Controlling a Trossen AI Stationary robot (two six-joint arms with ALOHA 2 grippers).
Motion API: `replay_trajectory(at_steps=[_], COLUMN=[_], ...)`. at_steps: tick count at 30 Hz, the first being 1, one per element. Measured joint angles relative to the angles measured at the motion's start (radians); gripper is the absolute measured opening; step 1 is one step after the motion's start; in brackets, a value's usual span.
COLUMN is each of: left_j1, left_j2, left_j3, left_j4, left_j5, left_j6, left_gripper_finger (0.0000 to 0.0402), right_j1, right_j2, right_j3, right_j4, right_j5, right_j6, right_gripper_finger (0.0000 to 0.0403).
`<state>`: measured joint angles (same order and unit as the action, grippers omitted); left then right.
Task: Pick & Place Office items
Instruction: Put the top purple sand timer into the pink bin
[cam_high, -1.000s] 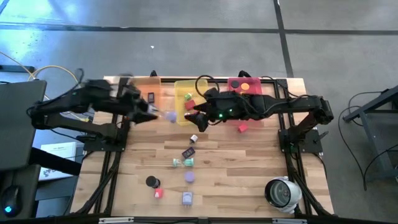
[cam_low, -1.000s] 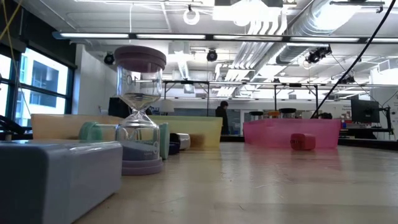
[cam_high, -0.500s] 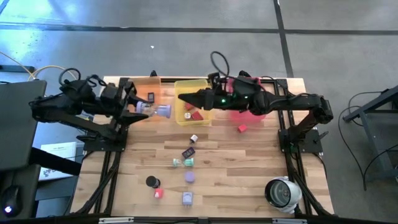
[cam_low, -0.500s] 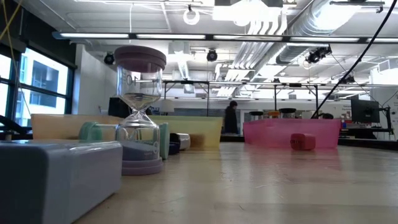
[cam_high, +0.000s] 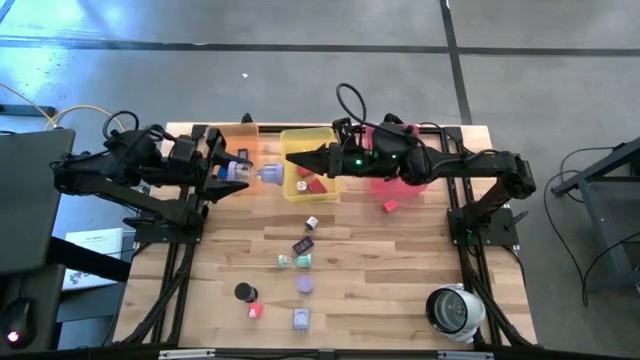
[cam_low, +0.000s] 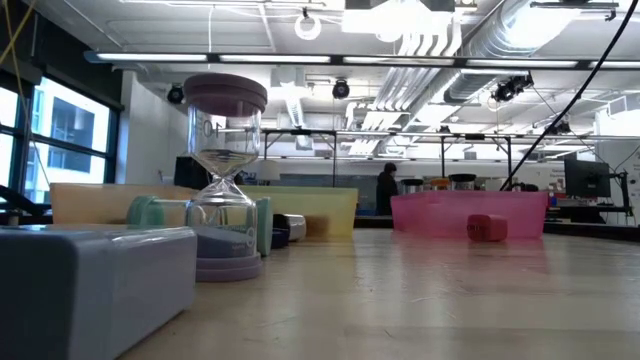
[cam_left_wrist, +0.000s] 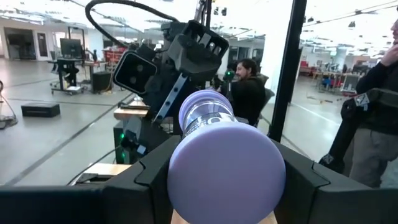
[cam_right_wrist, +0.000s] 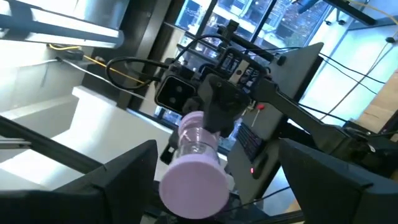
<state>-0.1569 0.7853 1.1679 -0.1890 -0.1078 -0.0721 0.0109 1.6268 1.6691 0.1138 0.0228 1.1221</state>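
1. A wooden counter (cam_high: 380, 270) stands on a grey floor in a large open workshop; in the low view a person walks far behind it.
2. Landmark: the yellow tray (cam_high: 325, 140) at the counter's far edge, with an orange tray (cam_high: 246, 133) beside it on the left arm's side and a pink tray (cam_high: 436, 133) on the right arm's side.
3. The left hand (cam_high: 236, 171) hangs over the orange tray, clamped on a small lavender hourglass (cam_high: 262, 176) by one end.
4. The hourglass lies level in the air, its long axis pointing from the left hand toward the yellow tray, its free cap just short of that tray's near wall.
5. The right hand (cam_high: 292, 156), fingers spread and holding nothing, hovers over the yellow tray, pointing straight back at the hourglass along the same line.
6. The free cap therefore faces the right hand's gap, with a small space left between them; judged from this, a hand-over looks likely.
7. Other office items (cam_high: 303, 262) lie scattered on the counter, well to the near side of the yellow tray.
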Motion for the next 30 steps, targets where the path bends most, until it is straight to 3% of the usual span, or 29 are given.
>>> replay_trajectory(at_steps=[30], left_j1=[0.044], left_j2=[0.055], left_j3=[0.0], left_j4=[0.023], left_j5=[-0.019], left_j6=[0.125], left_gripper_finger=[0.0185], right_j1=[0.013], right_j2=[0.0], right_j3=[0.0], right_j4=[0.005], right_j5=[-0.049], right_j6=[-0.155], right_gripper_finger=[0.0325])
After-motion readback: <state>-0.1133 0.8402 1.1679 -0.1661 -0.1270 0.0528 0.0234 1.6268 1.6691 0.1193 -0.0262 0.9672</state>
